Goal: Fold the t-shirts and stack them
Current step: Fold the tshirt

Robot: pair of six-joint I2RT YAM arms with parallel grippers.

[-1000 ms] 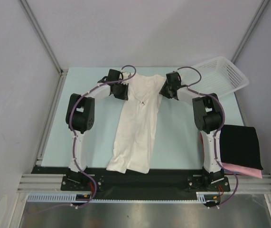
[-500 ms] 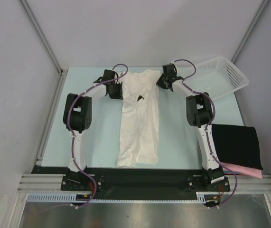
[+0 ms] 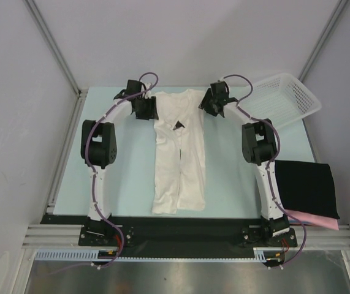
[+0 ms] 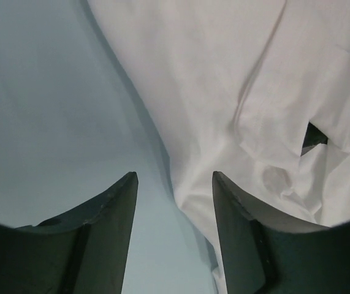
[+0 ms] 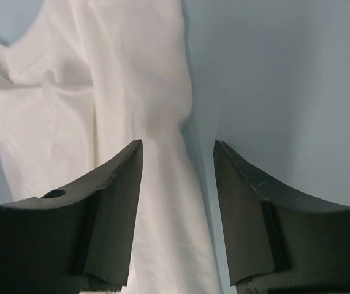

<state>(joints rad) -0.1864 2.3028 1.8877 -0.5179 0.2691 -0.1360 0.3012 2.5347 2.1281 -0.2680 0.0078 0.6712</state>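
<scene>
Near right edge: I see the black t-shirt (image 3: 306, 187) folded atop the pink t-shirt (image 3: 312, 219). Mid-table (image 3: 125, 165), the white t-shirt (image 3: 179, 153) lies as a long strip with table surface showing on both sides. At its far end, the left gripper (image 4: 173, 177) and right gripper (image 5: 178, 144) flank it, fingers parted and gripping nothing.

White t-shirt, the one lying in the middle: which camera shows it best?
The top external view: the whole white t-shirt shows there, folded into a long narrow strip on the table. Each wrist view catches only a patch of cloth along one edge.
</scene>
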